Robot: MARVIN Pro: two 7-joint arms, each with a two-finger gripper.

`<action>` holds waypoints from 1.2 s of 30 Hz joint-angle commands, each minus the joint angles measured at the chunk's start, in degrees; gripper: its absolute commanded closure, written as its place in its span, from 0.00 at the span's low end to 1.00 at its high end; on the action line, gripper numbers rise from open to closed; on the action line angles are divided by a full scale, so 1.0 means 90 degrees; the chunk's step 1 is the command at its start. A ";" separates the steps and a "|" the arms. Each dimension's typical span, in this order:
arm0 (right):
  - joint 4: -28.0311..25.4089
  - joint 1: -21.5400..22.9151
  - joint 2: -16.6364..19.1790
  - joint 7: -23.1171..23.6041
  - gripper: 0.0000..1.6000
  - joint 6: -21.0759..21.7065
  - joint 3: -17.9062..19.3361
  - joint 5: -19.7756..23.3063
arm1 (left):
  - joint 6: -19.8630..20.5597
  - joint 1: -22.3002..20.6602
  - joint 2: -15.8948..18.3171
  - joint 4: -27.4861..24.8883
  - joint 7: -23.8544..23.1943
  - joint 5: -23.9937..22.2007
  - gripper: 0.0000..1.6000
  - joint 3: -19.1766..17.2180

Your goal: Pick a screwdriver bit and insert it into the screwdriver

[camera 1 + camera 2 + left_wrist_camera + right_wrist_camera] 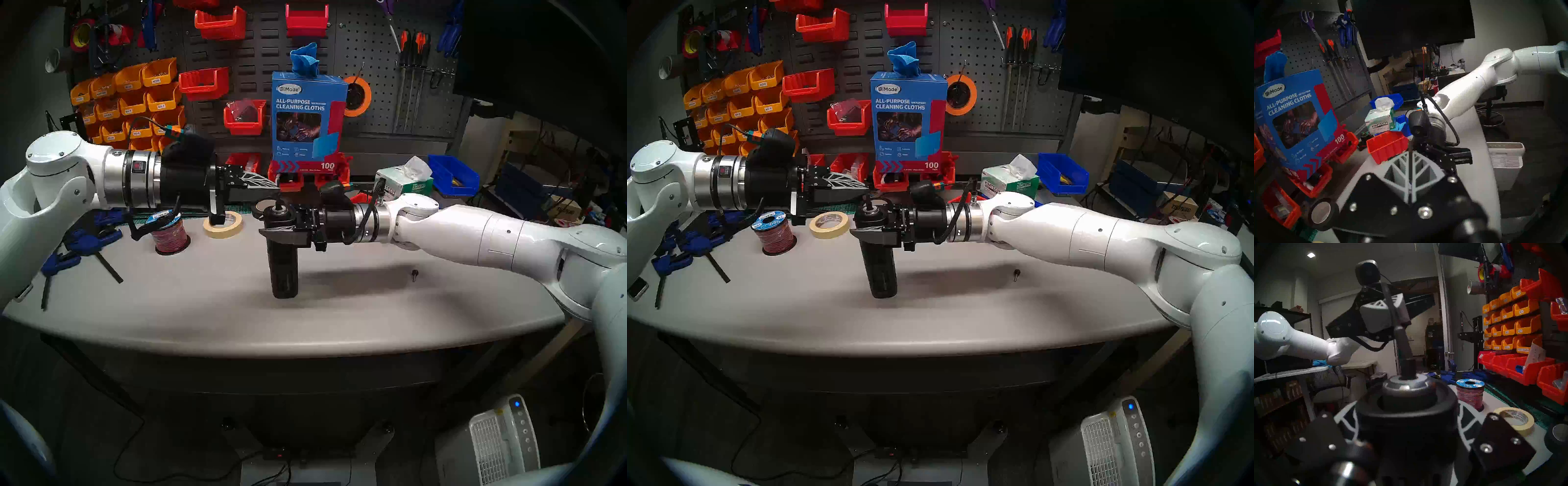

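The screwdriver bit (1403, 346), a slim dark rod, stands in the ribbed black screwdriver (283, 264).

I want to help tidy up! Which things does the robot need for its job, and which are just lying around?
Needed:
- screwdriver, held upright by the right pincer
- screwdriver bit, in the left pincer, its lower end in the socket

Lying around:
- masking tape
- wire spool
- black-knobbed pin
- tissue box
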 commanded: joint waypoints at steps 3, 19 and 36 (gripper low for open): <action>-0.0028 0.0142 -0.0043 0.0114 0.76 0.0002 0.0126 0.0050 | 0.0062 -0.0596 -0.0252 0.0113 -0.0291 0.0079 1.00 0.0135; 0.0100 0.0147 -0.0086 0.0345 0.76 0.0097 0.0115 0.0083 | 0.0292 -0.1174 -0.0589 0.0585 -0.0796 0.0299 1.00 0.0429; 0.0354 0.0158 -0.0196 0.0611 0.78 0.0146 0.0135 0.0113 | 0.0121 -0.0777 -0.0613 0.0665 -0.0896 0.0218 1.00 0.0252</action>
